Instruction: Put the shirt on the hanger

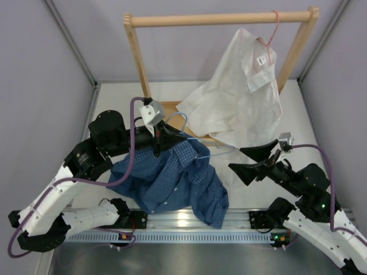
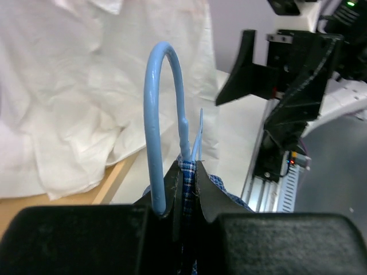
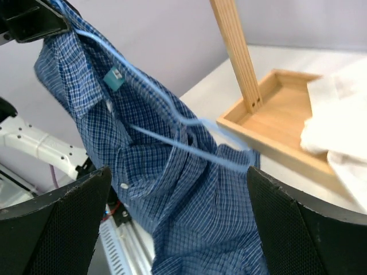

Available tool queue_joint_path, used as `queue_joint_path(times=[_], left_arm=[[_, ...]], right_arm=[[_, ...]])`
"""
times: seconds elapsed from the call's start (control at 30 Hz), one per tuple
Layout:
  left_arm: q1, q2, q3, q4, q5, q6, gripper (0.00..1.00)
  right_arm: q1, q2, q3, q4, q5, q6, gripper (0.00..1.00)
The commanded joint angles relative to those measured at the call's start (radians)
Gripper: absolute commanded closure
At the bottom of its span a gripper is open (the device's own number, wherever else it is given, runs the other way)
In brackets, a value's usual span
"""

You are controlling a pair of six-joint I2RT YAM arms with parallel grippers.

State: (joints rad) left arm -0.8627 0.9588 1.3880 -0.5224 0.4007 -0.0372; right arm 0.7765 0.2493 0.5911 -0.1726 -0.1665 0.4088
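Shirt (image 1: 172, 180) sits centre-low in the top view, hanging bunched from its collar, hem down near the rail at the frame bottom. Hanger (image 1: 198, 139) runs through the collar; hook sticks up above it, one wire arm pokes out to the right past the cloth. Left gripper (image 2: 186, 172) is clenched on the hanger neck with collar cloth pinched in too. Right gripper (image 1: 236, 159), right of centre, is released: jaws wide apart, facing the shirt, holding nothing. White shirt (image 1: 241, 103) on pink hanger (image 1: 274, 34) hangs from wooden rack (image 1: 223, 19), upper right.
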Motion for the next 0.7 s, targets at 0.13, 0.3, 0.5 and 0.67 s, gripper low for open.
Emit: queue_joint_path(times=[0.13, 0.3, 0.5, 0.67], left_arm=[[-0.001, 0.009, -0.046, 0.076, -0.379, -0.147, 1.00], [-0.001, 0.032, -0.061, 0.078, -0.503, -0.200, 1.00], [-0.001, 0.044, -0.079, 0.082, -0.507, -0.213, 1.00], [-0.001, 0.040, -0.112, 0.123, -0.528, -0.225, 1.00]], right_arm=[[0.001, 0.057, 0.000, -0.041, 0.006, 0.356, 0.18], [0.004, 0.160, -0.128, 0.204, -0.079, 0.645, 0.49], [0.098, 0.283, -0.155, 0.277, 0.047, 0.702, 0.54], [0.271, 0.415, -0.149, 0.362, 0.212, 0.716, 0.55]])
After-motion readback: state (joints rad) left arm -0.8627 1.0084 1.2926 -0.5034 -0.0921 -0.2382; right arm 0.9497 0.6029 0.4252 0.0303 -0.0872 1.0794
